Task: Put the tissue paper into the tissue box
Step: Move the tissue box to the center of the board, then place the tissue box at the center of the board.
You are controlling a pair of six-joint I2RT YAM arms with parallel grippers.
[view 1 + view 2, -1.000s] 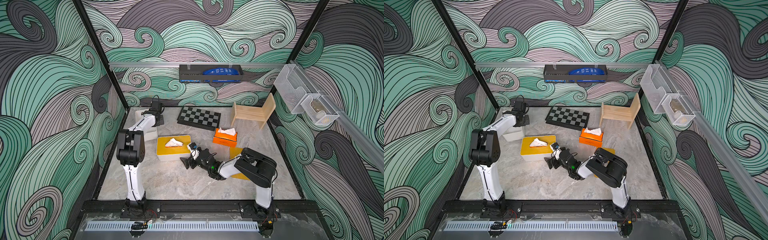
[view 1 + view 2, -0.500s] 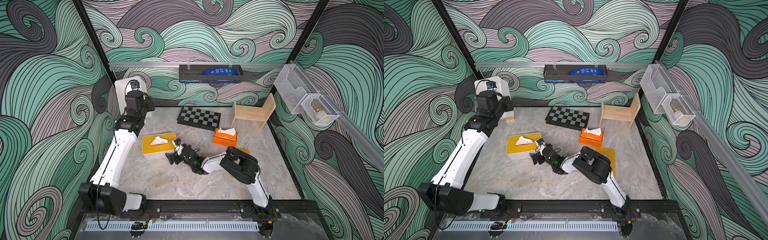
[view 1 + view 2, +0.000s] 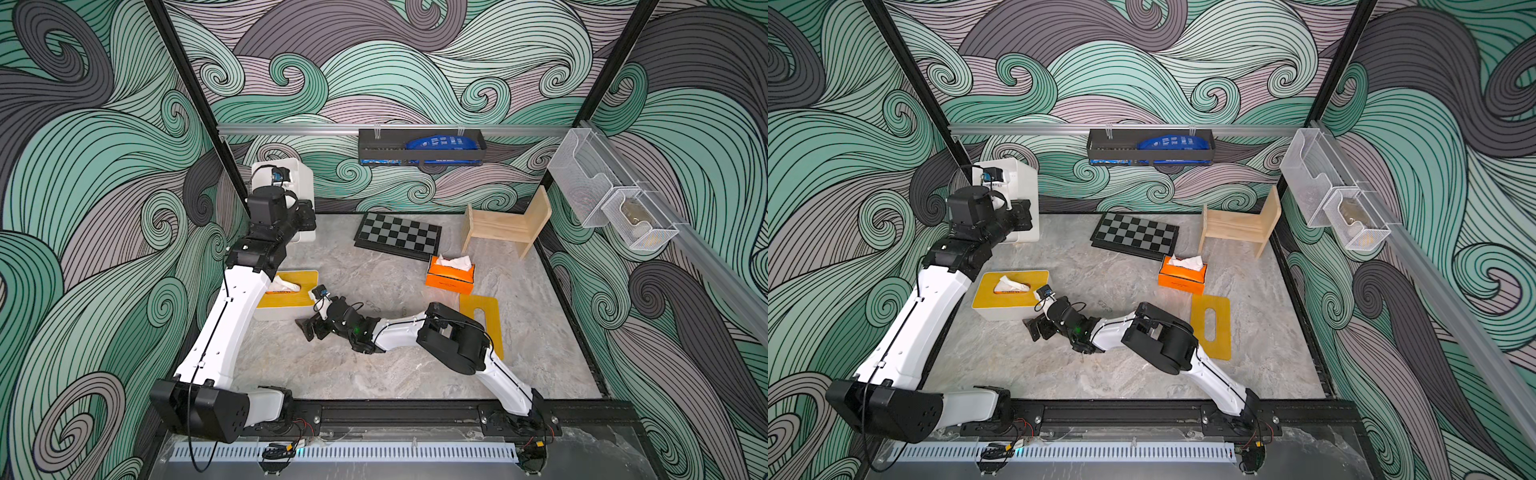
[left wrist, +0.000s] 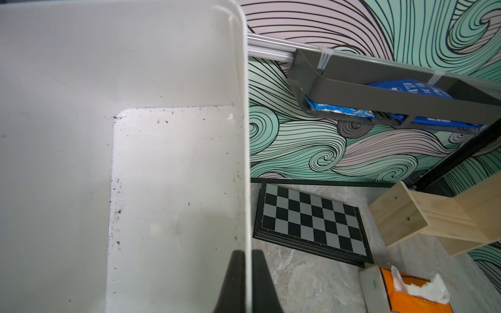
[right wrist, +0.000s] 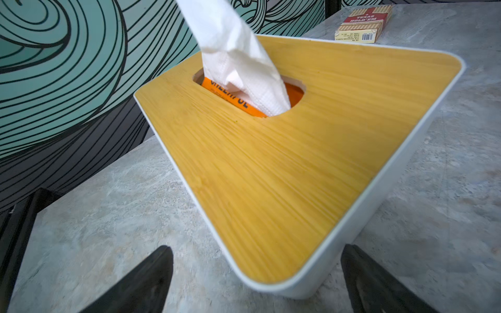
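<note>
at the tabletop's far left corner the left gripper [image 4: 247, 257] has its fingers clamped on one wall of an open white box [image 4: 81, 81], which seems tipped up on end; its bare inside shows dark specks. nearer the front left stands a lidded tissue box [image 5: 298, 176] with a yellow wooden top, an orange pack [image 5: 230, 101] inside it and a white tissue [image 5: 238, 54] rising through the slot. the right gripper [image 5: 255, 248] lies low at that box, fingers wide apart with its corner between them, not gripped. the loose tissue pack [image 3: 449, 282], orange with white paper poking out, sits toward the far right, between the chessboard [image 3: 397, 237] and a spare yellow lid [image 3: 494, 328], near the wooden chair [image 3: 507, 224]. a card packet [image 5: 363, 23] lies beyond the lidded box. the right arm stretches across the tabletop's middle.
</note>
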